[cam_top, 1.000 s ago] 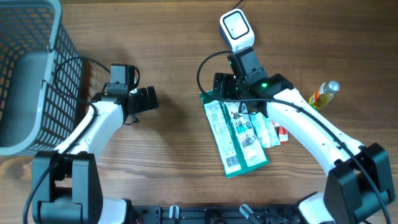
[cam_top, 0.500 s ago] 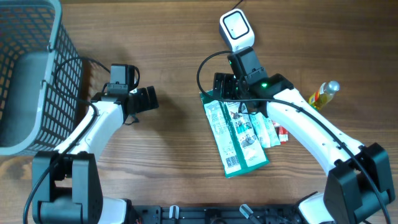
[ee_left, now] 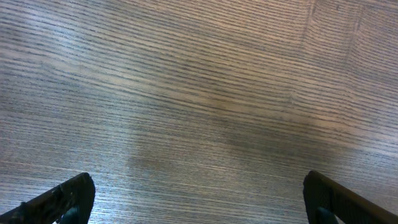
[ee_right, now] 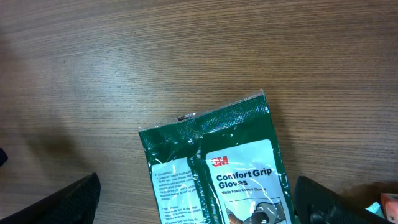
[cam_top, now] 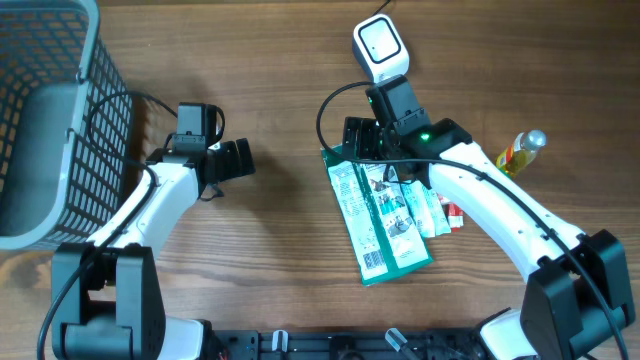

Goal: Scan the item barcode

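Counts: one barcode scanner (cam_top: 380, 48); one green glove packet (cam_top: 385, 225); one pale blue-white packet (cam_top: 440, 212) is seen at its right edge, with separate red-and-white packets beside it; one small yellow bottle (cam_top: 520, 150); one grey mesh basket (cam_top: 105, 110); all are set on a wooden table (cam_top: 280, 60).
Writing: "3M Comfort Grip Gloves" is read on the glove packet in the right wrist view; the finer print cannot be made out.
Left gripper (cam_top: 232, 160): jaws are held wide apart over bare wood, near the basket; nothing is gripped.
Right gripper (cam_top: 362, 140): jaws are spread wide above the glove packet's top edge; nothing is clamped.
Task item: the glove packet lies flat, just below the scanner.
Views: the scanner, bottle and basket are shown only overhead; only wood grain is shown by the left wrist.
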Controlling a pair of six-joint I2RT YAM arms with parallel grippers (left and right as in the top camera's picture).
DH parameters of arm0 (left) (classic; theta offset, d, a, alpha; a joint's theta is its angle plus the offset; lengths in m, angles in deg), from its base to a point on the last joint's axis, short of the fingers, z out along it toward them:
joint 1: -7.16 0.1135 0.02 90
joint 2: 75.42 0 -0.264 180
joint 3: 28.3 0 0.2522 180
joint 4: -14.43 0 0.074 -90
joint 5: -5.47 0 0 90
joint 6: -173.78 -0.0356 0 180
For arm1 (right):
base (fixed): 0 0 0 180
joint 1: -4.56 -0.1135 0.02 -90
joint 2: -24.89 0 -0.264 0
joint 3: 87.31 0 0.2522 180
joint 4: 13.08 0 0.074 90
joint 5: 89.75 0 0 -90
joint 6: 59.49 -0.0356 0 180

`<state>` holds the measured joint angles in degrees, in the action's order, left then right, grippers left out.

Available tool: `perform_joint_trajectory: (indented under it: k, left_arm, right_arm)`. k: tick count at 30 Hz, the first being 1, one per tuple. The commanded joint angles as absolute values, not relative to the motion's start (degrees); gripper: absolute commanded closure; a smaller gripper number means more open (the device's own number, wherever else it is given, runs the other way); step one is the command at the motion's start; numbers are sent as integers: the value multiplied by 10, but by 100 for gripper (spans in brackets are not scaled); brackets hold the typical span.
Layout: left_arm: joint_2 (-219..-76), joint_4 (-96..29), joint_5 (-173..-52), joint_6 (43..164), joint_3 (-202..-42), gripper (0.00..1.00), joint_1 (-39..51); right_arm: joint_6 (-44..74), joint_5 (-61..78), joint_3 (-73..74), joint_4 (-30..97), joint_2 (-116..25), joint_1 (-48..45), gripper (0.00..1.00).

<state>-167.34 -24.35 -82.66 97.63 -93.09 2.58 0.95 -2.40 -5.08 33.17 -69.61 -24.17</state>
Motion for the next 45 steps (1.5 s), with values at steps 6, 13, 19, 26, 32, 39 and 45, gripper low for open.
perform_joint_trajectory:
  k: [6, 13, 19, 26, 32, 39, 45]
  left_arm:
    - [-1663, -242, -825, 979, -930, 0, 28]
    - [-1663, -242, -825, 979, -930, 0, 28]
    - [-1663, -242, -825, 979, -930, 0, 28]
    - [-1663, -242, -825, 979, -930, 0, 28]
    - [-1663, -242, -825, 979, -930, 0, 28]
    - [-1663, -242, -825, 979, -930, 0, 28]
    - [-1663, -242, -825, 979, -930, 0, 28]
  right_arm:
    - [5, -34, -50, 329, -623, -245, 0]
    - [5, -38, -50, 335, -489, -242, 0]
    - [4, -46, -50, 335, -342, -233, 0]
    - [3, -72, -52, 353, -193, -203, 0]
    - [-24, -57, -64, 385, -77, -157, 0]
    - [43, -49, -116, 371, 10, -96, 0]
    - [150, 26, -211, 160, 62, -36, 0]
